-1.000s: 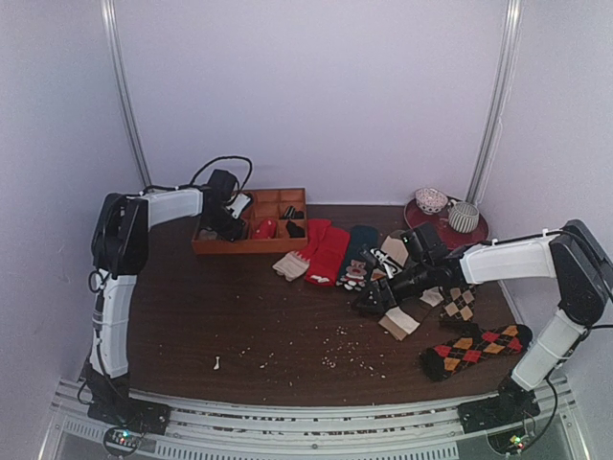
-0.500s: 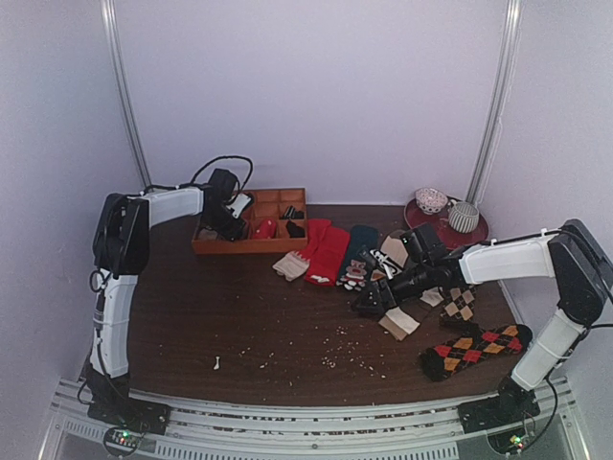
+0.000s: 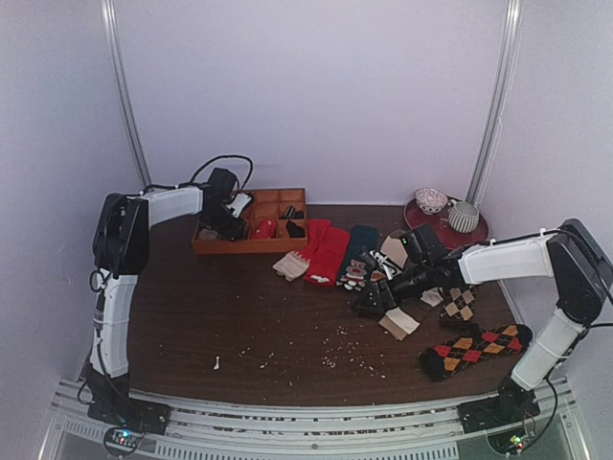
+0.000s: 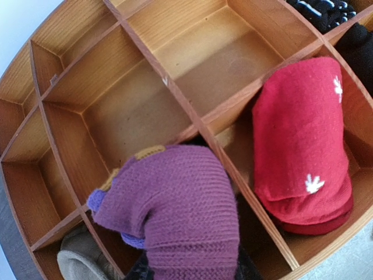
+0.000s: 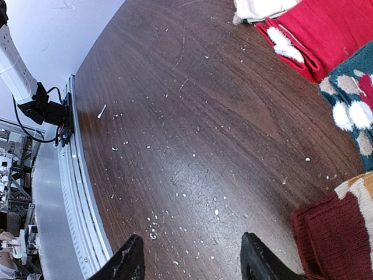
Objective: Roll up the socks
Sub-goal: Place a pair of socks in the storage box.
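Jaws: L gripper (image 3: pixel 233 226) clamped on purple sock roll (image 4: pixel 180 204) hanging over wooden organizer divider (image 4: pixel 157 70), R gripper (image 5: pixel 195 262) apart & empty nr maroon sock (image 5: pixel 332 233); risk: roll straddles divider, unrolls on release.

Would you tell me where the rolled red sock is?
In the left wrist view, the rolled red sock lies in a wooden tray compartment, just right of the purple knitted sock.

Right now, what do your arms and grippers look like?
The left arm and right arm have white shells with black joints. A black cable loops over the left wrist. The right gripper has black fingers; the left gripper is black.
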Controlling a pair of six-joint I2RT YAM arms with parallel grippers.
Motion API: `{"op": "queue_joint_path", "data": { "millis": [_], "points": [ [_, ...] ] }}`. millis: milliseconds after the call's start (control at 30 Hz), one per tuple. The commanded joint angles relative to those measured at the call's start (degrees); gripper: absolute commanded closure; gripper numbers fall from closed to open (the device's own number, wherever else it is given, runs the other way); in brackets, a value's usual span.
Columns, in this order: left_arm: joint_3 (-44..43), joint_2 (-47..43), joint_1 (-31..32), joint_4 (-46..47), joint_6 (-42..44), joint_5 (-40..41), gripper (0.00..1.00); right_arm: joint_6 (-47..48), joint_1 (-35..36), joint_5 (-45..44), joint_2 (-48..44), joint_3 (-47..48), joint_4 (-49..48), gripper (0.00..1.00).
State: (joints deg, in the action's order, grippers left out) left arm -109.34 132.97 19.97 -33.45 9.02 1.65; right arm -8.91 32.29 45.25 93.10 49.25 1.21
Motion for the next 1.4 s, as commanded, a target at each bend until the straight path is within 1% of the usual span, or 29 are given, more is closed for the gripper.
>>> {"op": "queue_joint_path", "data": {
  "millis": [0,167,233,467,600,900,1067,1100,1167,1267,1333,1367],
  "points": [
    [-0.11,0.34,0.91,-4.96,1.14,-4.43,0.68,0.91,-0.48,0.43,0.77,1.6,0.83,0.43],
    [-0.67,-0.58,0.95,-4.96,0.93,-3.05,0.66,1.0,-0.5,0.56,1.03,1.69,0.81,0.43],
    [-1.24,-0.54,0.93,-4.96,0.87,-2.59,0.63,1.0,-0.48,0.7,1.12,1.68,0.83,0.44],
    [-2.19,-0.49,0.87,-4.93,0.74,-1.45,0.61,1.22,-0.48,0.8,0.95,1.6,0.9,0.44],
    [-2.63,-0.93,0.84,-4.96,0.81,-1.47,0.57,1.26,-0.48,0.97,1.2,1.72,0.85,0.44],
    [-4.78,-1.74,0.65,-5.43,1.24,-0.78,0.54,1.07,-0.48,1.15,1.62,1.85,0.55,0.44],
    [-5.63,-2.01,0.26,-5.46,1.03,-0.17,0.54,1.17,-0.5,1.32,1.65,1.9,0.57,0.44],
    [-5.74,-2.01,0.25,-5.48,1.01,-0.16,0.55,1.17,-0.49,1.3,1.7,1.94,0.59,0.44],
    [-5.8,-1.96,0.25,-5.48,0.95,-0.38,0.61,1.17,-0.48,1.33,1.74,1.78,0.46,0.44],
    [-5.66,-1.57,0.25,-5.47,1.02,-0.89,0.85,1.17,-0.48,1.41,1.83,1.79,0.42,0.44],
    [-5.36,-1.05,0.25,-6.19,1.17,-0.89,0.97,1.25,-0.48,1.42,1.87,1.6,0.45,0.44],
    [-5.39,-0.7,0.23,-6.93,1.19,-0.83,1.0,1.33,-0.48,1.42,1.84,1.51,0.57,0.44]
  ]
}}
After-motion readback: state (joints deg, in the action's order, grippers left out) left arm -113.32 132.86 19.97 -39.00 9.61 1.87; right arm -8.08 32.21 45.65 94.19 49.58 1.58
